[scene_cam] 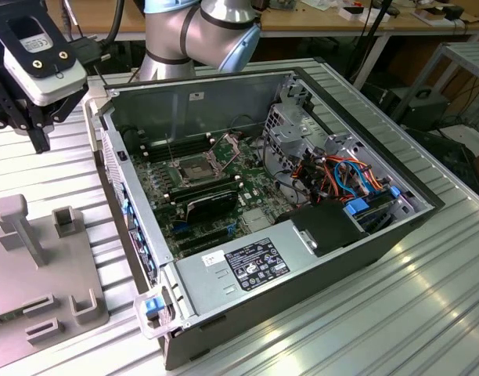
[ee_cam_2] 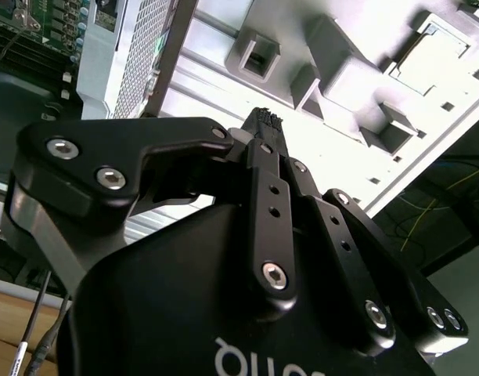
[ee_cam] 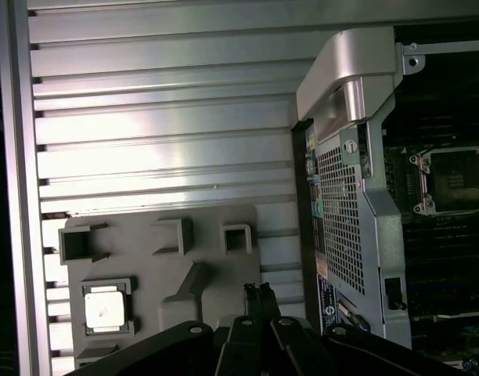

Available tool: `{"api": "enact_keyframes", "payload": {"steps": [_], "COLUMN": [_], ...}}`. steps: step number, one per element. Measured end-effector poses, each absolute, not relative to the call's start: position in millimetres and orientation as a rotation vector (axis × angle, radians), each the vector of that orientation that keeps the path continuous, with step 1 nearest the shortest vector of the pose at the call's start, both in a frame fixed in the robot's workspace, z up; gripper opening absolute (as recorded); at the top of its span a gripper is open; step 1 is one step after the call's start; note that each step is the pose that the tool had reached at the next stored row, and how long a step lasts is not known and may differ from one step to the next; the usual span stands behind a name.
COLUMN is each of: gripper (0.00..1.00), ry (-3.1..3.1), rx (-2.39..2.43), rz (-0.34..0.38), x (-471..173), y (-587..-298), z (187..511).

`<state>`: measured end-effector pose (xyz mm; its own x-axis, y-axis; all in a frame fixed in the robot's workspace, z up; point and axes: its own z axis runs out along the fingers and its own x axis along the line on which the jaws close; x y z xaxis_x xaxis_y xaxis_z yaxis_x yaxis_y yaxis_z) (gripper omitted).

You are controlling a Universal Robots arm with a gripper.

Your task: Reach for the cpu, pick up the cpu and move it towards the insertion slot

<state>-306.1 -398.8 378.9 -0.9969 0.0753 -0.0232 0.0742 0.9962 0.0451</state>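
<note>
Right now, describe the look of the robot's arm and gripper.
The silver-grey arm is rounded metal tubing with light blue joint caps. The black gripper has flat matte links pinned by silver hex-socket screws, ribbed fingertips and white lettering on its body. In the exterior view, a white-grey block sits at its wrist.

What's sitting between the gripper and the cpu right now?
In the first wrist view, a raised grey post on the fixture plate stands between the gripper and the cpu; the rest is bare plate.
</note>
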Motion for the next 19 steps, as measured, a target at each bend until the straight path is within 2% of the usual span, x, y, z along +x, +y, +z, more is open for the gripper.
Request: {"api": "enact_keyframes", "payload": {"steps": [19], "gripper": [0.11], "ry": [3.114], "rx": [0.117], "rz": [0.069], "x": [-318], "y": [-399], "z": [379]}}
